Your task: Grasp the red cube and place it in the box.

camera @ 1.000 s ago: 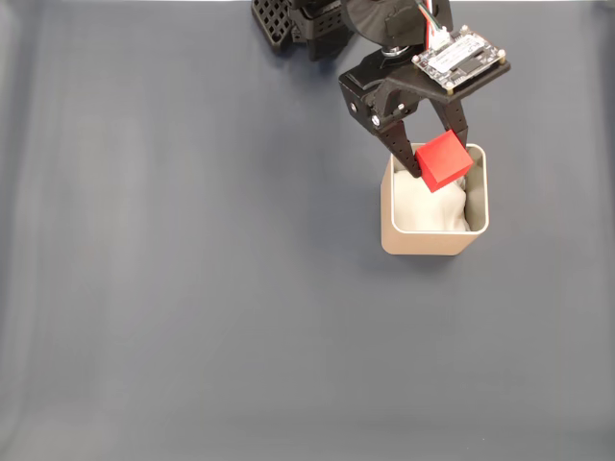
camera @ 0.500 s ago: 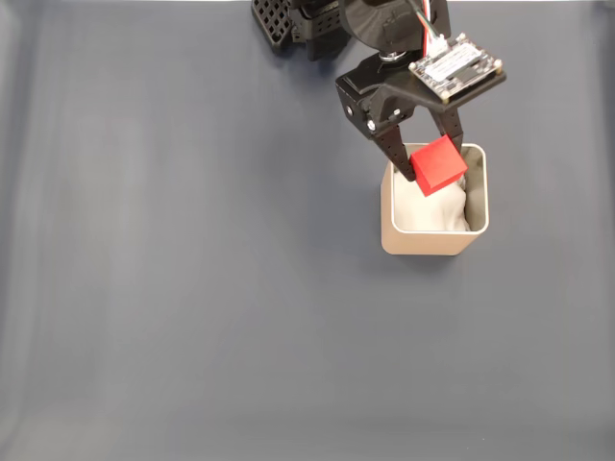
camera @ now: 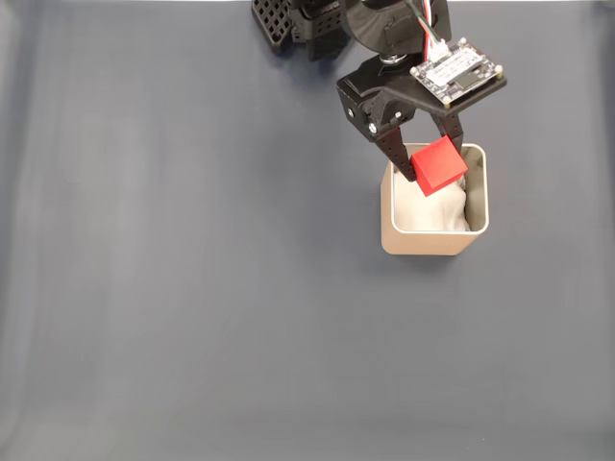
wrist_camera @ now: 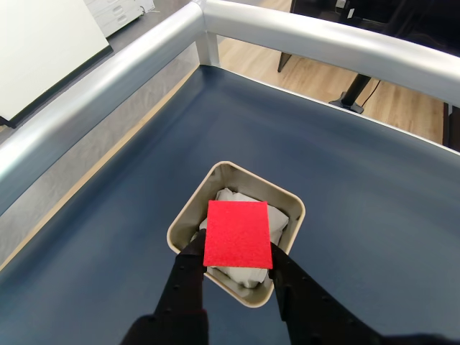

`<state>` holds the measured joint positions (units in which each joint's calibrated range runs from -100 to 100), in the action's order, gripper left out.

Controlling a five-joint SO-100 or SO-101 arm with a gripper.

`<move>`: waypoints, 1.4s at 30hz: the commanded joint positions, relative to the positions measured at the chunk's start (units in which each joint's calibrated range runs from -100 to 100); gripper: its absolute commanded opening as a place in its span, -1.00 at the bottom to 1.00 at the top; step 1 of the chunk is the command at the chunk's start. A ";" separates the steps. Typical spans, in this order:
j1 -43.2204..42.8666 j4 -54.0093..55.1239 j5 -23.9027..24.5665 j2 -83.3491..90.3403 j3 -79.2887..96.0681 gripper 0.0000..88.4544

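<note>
The red cube [camera: 439, 164] hangs in the air over the far part of the box [camera: 432, 245], a beige square container with white padding inside. My gripper [camera: 434, 169] is shut on the cube, one black finger on each side. In the wrist view the cube [wrist_camera: 238, 234] shows its flat red face between my gripper's [wrist_camera: 238, 251] two black fingers, directly above the box [wrist_camera: 187, 213] opening. The cube hides part of the padding.
The dark blue-grey table surface [camera: 192, 288] spreads wide to the left and front of the box. A raised metal rail [wrist_camera: 108, 79] borders the table in the wrist view. The arm's black base [camera: 288, 24] stands at the far edge.
The gripper with the cube has shifted slightly left and toward the near rim of the box; since half a second ago it has barely moved.
</note>
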<state>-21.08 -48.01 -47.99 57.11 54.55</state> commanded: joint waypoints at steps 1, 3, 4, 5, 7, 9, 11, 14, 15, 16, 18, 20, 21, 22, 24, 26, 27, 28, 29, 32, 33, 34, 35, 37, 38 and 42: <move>0.60 0.21 0.68 -0.38 -4.69 -0.79; 0.74 0.37 0.63 -0.73 -4.87 -0.79; 0.81 0.45 0.59 -0.82 -4.96 -0.79; 0.88 0.53 0.59 -0.99 -4.96 -0.78; 0.95 0.78 0.54 -1.07 -5.06 -0.76; 1.10 1.19 0.83 -1.16 -5.15 -0.68; 1.24 1.52 1.27 -1.16 -5.24 -0.56; 1.38 1.52 1.17 -1.16 -4.87 -0.42; 1.52 1.35 0.88 -1.16 -4.69 -0.37; 1.66 1.19 0.49 -1.16 -4.51 -0.33; 2.02 1.19 -0.05 -1.07 -4.05 -0.23; 2.16 1.11 -0.59 -0.82 -3.69 -0.17; 2.23 1.11 -0.63 -0.82 -3.69 -0.15; 2.23 1.27 -0.68 -0.90 -3.69 -0.15; 2.30 1.44 -0.63 -1.25 -3.78 -0.13; 2.30 1.44 -0.54 -1.42 -3.96 -0.13; 2.30 1.52 -0.54 -1.51 -3.96 -0.13; 2.23 1.52 -0.54 -1.51 -3.96 -0.13; 2.09 1.52 -0.54 -1.51 -3.96 -0.13; 1.95 1.60 -0.39 -1.42 -4.23 -0.13; 1.88 1.60 -0.24 -1.51 -4.33 -0.13; 1.88 1.60 -0.15 -1.59 -4.42 -0.13; 1.81 1.60 -0.15 -1.59 -4.42 -0.13; 1.74 1.60 -0.10 -1.59 -4.23 -0.13; 1.59 1.60 -0.10 -1.42 -3.96 -0.13; 1.17 1.60 0.10 -1.25 -3.51 -0.13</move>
<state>-19.35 -47.44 -48.38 55.60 53.10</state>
